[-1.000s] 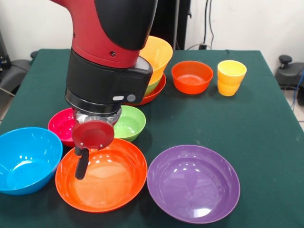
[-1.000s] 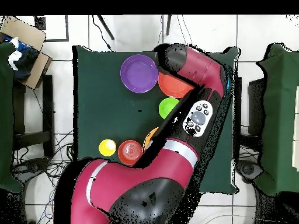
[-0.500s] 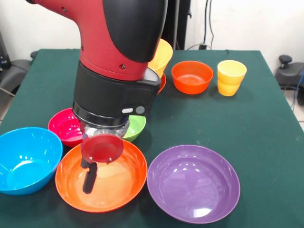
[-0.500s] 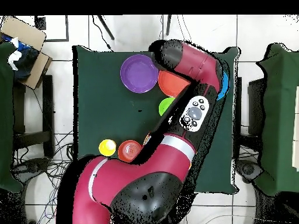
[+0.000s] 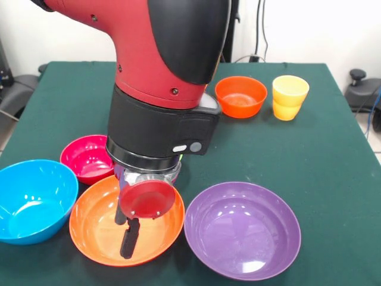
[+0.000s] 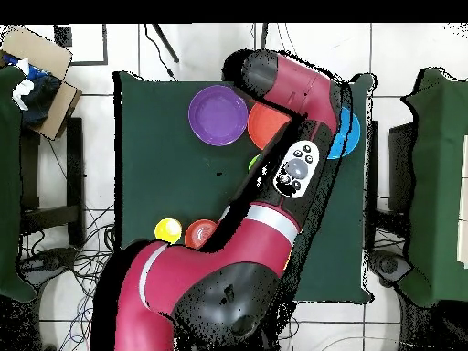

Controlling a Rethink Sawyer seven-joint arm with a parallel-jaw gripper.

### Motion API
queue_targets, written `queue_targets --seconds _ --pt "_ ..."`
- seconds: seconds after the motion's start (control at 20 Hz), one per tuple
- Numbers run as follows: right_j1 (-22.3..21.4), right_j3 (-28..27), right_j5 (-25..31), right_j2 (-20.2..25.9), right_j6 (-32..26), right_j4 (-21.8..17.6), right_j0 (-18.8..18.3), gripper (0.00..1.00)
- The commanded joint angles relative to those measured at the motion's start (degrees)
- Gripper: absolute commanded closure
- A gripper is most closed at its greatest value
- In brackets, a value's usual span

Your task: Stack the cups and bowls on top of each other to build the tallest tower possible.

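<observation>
Bright, even light from overhead leaves white glare spots inside the glossy purple plastic bowl (image 5: 242,230) and soft shadows on the dark green tabletop (image 5: 333,167), with the front view fairly sharp.

Bg: green-cloth table (image 6: 155,137) on white tile floor (image 6: 101,41), cables everywhere, cardboard box (image 6: 41,69) off to one side, white wall (image 5: 309,30) behind.
</observation>
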Motion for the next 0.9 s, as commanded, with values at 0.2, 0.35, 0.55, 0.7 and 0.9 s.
queue_targets --seconds 0.2,0.35,0.55,0.7,0.9 --pt "-0.11 0.94 4.97 3.3 10.88 0.58 1.25 0.0" --pt "-0.73 2.22 4.06 3.88 9.79 0.34 1.31 0.0" --pt "0.12 0.46 4.87 3.07 11.22 0.85 1.3 0.0" --pt "1.48 -0.97 4.72 2.11 12.11 1.09 1.06 0.0" --pt "2.06 -0.31 3.09 1.91 11.27 0.82 1.01 0.0"
